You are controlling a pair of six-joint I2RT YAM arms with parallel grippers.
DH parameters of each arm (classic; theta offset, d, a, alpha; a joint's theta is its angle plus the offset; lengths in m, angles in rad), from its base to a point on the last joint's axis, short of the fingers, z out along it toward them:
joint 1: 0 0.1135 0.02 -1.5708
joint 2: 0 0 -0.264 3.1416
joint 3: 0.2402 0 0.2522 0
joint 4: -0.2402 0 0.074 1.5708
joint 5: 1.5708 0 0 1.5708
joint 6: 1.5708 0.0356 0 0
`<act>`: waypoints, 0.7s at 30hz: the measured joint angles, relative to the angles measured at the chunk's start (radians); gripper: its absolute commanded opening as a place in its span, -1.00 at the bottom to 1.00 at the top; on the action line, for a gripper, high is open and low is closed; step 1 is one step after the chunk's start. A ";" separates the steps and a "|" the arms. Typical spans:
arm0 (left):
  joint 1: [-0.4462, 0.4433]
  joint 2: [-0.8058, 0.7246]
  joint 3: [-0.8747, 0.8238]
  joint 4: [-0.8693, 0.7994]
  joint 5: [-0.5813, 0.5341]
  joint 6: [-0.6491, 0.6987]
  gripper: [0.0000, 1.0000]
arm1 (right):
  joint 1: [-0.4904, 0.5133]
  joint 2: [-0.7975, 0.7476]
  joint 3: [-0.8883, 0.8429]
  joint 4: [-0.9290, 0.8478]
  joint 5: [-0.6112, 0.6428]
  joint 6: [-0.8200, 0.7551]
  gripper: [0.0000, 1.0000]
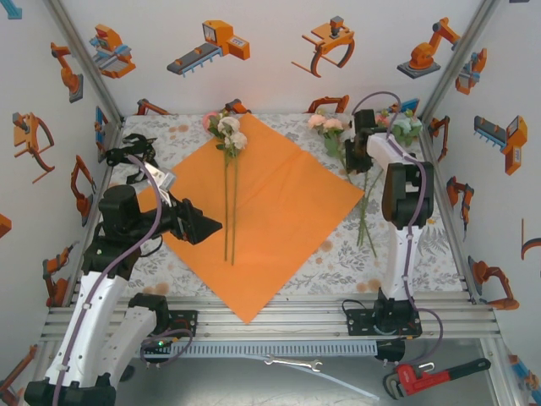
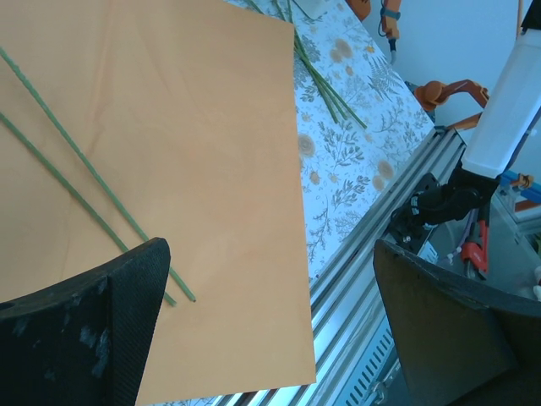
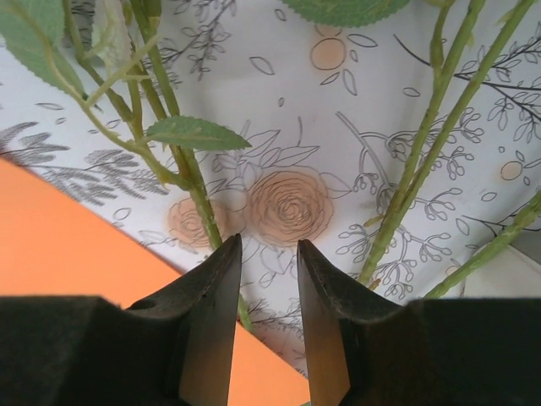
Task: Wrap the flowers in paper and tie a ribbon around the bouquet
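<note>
Orange paper [image 1: 283, 199] (thin, smooth); left jaws wide, right jaws slightly parted, both empty.

A: Non-task stuff, quick?
B: Grey floral tablecloth [image 1: 338, 262], with metal rails [image 1: 287, 315] along its near edge.
A: In front of the rails?
B: Silver spanner [image 1: 293, 364]. Red pipe wrench [image 1: 435, 374] to its right, apart.
A: Background?
B: White walls [image 1: 254, 76] printed with orange robot pictures.
</note>
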 measured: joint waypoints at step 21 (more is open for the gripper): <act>0.000 -0.002 0.000 0.000 -0.008 0.000 0.94 | 0.023 0.087 0.123 -0.048 -0.051 0.051 -0.45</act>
